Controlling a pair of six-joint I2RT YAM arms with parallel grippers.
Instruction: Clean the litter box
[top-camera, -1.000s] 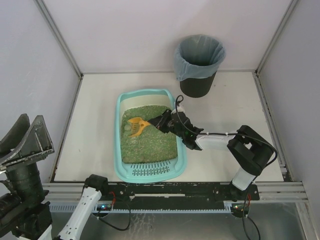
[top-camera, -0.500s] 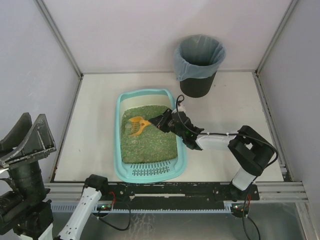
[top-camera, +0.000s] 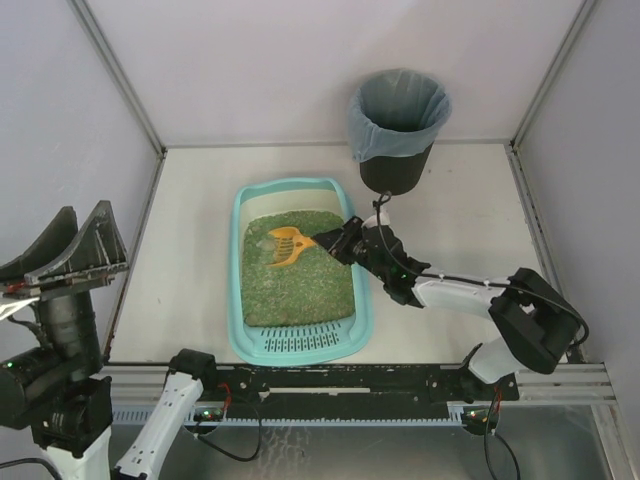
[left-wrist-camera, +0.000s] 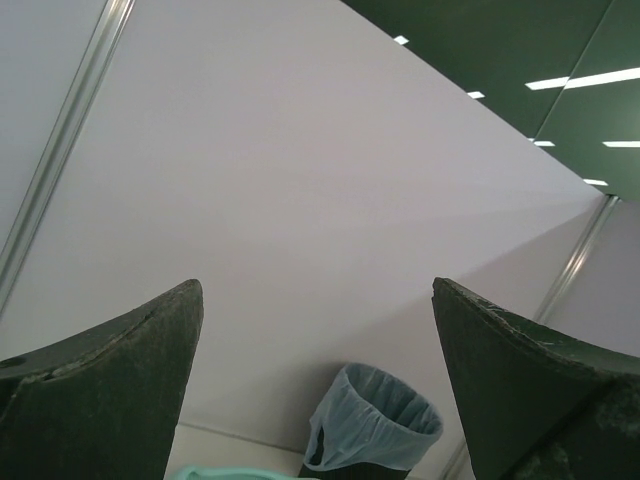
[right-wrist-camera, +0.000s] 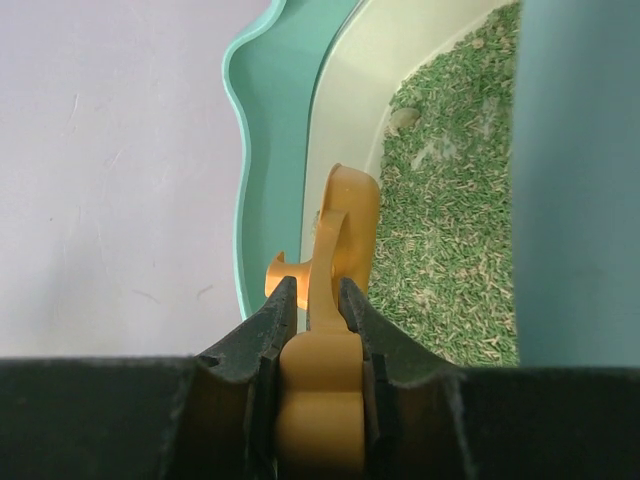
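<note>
The light-teal litter box (top-camera: 240, 262) lies mid-table, full of green litter, its slotted grate at the near end. It also shows in the right wrist view (right-wrist-camera: 262, 160). My right gripper (top-camera: 340, 243) is shut on the handle of the orange scoop (top-camera: 285, 246), whose head hangs over the litter near the far end. In the right wrist view the scoop (right-wrist-camera: 340, 235) stands edge-on between my fingers (right-wrist-camera: 272, 325). A small grey clump (right-wrist-camera: 404, 118) lies in the litter beyond it. My left gripper (top-camera: 70, 250) is open and raised at the far left, off the table.
A black round bin (top-camera: 397, 128) with a grey-blue bag stands at the back right of the table, also visible between my left fingers (left-wrist-camera: 375, 432). White walls enclose the table on three sides.
My right gripper has lifted the scoop and drawn it right and toward the far end of the box. My left gripper has moved a little.
</note>
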